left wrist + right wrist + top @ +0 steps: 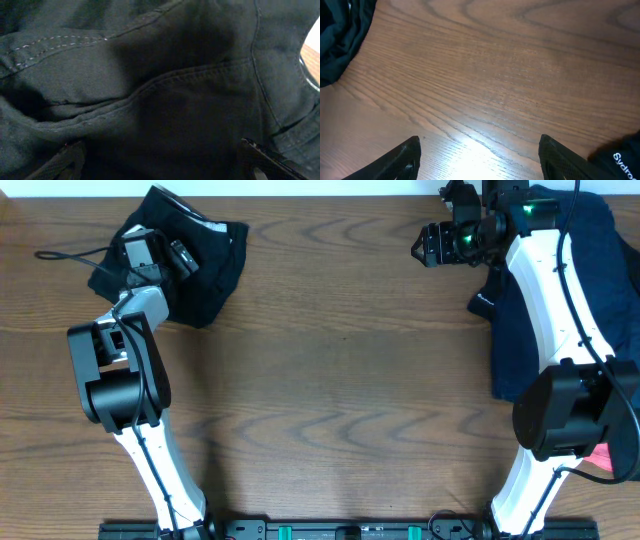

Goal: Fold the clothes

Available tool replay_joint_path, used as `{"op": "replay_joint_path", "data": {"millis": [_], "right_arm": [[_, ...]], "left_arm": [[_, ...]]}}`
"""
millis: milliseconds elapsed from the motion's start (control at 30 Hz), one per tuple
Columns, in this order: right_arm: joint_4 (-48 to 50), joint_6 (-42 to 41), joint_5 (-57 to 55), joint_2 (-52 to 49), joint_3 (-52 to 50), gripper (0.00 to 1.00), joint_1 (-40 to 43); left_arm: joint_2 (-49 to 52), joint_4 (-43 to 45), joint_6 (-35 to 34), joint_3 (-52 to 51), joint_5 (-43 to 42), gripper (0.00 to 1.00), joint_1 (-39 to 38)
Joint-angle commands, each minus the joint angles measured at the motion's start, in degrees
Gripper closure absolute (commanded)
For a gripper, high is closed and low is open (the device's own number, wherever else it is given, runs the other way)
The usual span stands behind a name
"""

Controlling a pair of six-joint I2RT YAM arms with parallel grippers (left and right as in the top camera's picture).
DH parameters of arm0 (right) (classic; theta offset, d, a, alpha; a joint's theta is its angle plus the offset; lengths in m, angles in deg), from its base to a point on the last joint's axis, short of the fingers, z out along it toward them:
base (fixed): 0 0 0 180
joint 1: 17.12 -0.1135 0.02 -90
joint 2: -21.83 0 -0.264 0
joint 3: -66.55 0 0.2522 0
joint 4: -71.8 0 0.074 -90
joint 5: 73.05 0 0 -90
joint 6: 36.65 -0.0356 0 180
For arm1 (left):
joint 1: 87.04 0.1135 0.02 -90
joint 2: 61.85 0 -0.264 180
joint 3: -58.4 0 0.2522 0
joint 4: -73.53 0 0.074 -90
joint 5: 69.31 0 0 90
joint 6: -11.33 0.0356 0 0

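The black shorts (pixel 205 265) lie crumpled at the table's far left. My left gripper (pixel 165 255) is right over them. In the left wrist view the black fabric (pixel 165 90) with its seams fills the frame, and the left gripper's (pixel 162 165) fingers are spread wide and open just above or on it. My right gripper (pixel 425 245) is at the far right of the table, open and empty over bare wood (pixel 482 160). A dark edge of the shorts (pixel 340 40) shows at the top left of the right wrist view.
A pile of navy-blue garments (pixel 600 290) lies at the far right under the right arm, with an edge (pixel 625 155) in the right wrist view. A bit of coral-pink garment (pixel 603 458) shows at the right edge. A black cable (pixel 60 253) runs left of the shorts.
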Motion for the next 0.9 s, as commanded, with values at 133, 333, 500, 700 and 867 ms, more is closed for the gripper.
{"op": "replay_joint_path", "data": {"millis": [133,333,500,700,867], "right_arm": [[0.52,-1.60,0.00,-0.44,-0.33,0.27,-0.57],[0.76,-1.66,0.02,-0.44,-0.42,0.27,-0.59],[0.70,-1.64,0.00,-0.44,-0.81,0.26,-0.59],[0.76,-1.60,-0.02,-0.44,-0.85,0.26,-0.57],[0.92,-1.62,0.00,-0.44,-0.85,0.26,-0.57]], "left_arm": [[6.16,-7.78,-14.91,-3.56,0.13,0.02,-0.13],[6.16,-8.39,-23.08,-3.56,0.00,0.02,-1.62],[5.33,-5.66,-22.10,-3.54,-0.98,0.02,-2.12],[-1.86,-4.94,-6.21,-3.50,-1.77,0.02,-2.16],[-11.15,-8.70,8.79,-3.50,-1.99,0.02,-2.84]]}}
